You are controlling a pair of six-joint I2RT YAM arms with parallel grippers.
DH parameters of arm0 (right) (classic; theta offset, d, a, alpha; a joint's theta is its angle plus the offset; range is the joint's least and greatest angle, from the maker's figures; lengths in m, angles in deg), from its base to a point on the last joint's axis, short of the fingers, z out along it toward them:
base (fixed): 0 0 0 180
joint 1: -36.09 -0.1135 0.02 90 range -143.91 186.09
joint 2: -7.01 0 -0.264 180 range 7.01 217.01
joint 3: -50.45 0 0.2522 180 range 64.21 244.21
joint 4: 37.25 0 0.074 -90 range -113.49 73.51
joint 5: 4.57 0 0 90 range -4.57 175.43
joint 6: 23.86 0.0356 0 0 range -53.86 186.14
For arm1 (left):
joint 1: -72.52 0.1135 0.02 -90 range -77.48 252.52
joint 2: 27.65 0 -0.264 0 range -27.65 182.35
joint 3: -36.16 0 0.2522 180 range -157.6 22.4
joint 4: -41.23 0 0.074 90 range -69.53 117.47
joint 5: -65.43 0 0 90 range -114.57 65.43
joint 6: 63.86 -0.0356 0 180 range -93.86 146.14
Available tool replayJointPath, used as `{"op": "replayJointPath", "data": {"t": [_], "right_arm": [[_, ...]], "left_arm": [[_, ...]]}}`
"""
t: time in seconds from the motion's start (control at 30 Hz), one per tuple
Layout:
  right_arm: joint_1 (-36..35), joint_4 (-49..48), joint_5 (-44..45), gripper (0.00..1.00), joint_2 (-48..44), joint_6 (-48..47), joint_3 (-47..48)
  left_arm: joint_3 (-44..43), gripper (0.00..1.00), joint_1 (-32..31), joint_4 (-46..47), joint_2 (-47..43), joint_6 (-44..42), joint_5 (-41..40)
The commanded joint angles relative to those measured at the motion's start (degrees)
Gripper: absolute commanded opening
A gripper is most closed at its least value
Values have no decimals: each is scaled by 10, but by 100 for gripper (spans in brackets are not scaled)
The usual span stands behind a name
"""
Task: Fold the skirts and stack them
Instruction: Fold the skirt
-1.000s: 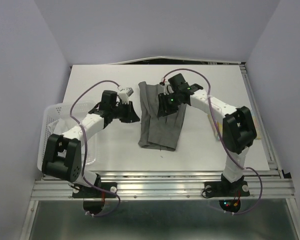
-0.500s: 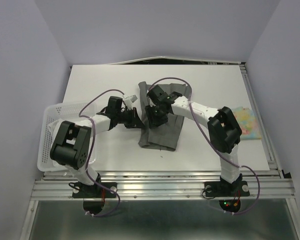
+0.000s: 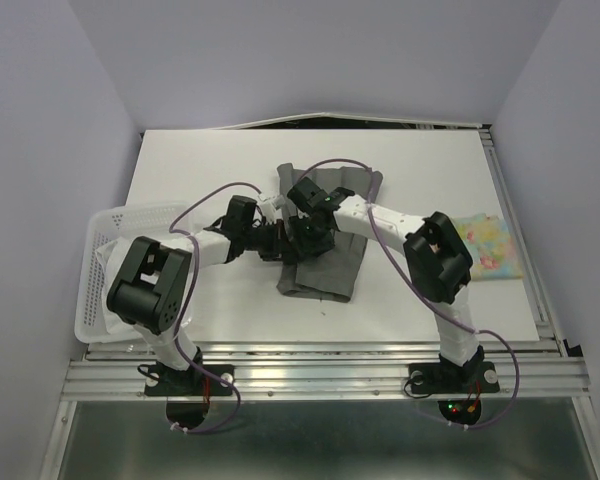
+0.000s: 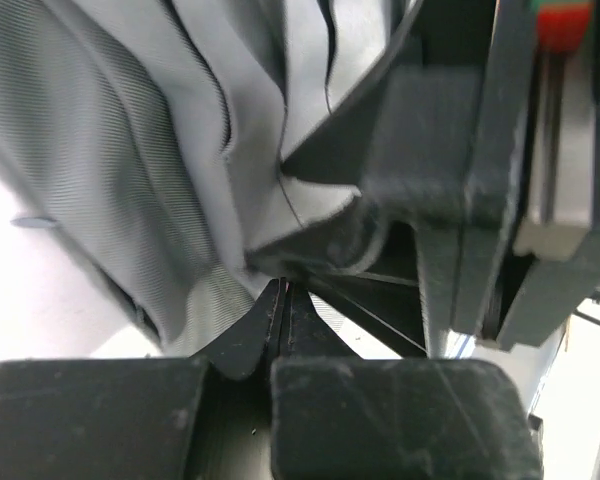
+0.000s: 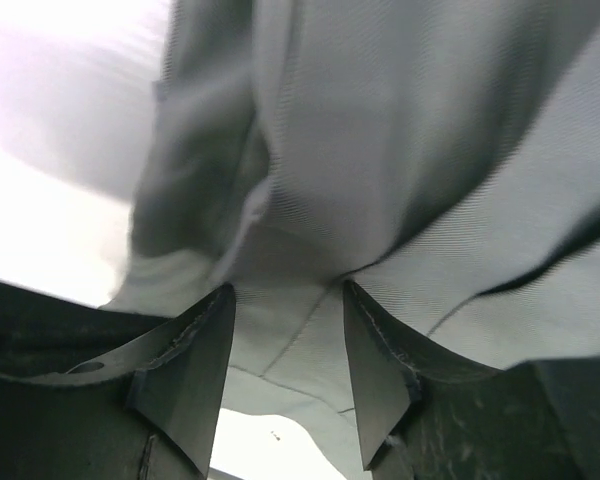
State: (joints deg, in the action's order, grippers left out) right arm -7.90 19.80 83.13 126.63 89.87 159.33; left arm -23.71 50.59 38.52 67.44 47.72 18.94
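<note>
Grey skirt [image 3: 330,262]: lies mid-table, touches clenched left gripper [image 4: 280,292] at left edge, sits under released right gripper [image 5: 285,310].

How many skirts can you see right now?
2. The grey skirt lies mid-table; the floral skirt lies near its right edge. Another may be hidden in the basket.

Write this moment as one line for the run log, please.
step: fold grey pleated cloth skirt | left fingers: shut at its left edge, grip unclear | right fingers: open, cloth between them
</note>
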Motion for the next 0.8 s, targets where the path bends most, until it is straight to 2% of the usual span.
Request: {"op": "replayJointPath", "data": {"t": [0.0, 0.3, 0.6, 0.77], "right_arm": [[-6, -1, 15, 54, -26, -1, 26], [-6, -10, -6, 55, -81, -1, 0], [-6, -8, -56, 55, -47, 38, 26], [-6, -7, -55, 53, -34, 63, 15]], "left_arm": [[-16, 0, -9, 19, 4, 7, 10], [16, 0, 0, 25, -52, 13, -18], [60, 0, 1, 19, -89, 31, -105], [73, 0, -1, 33, -84, 56, -89]]}}
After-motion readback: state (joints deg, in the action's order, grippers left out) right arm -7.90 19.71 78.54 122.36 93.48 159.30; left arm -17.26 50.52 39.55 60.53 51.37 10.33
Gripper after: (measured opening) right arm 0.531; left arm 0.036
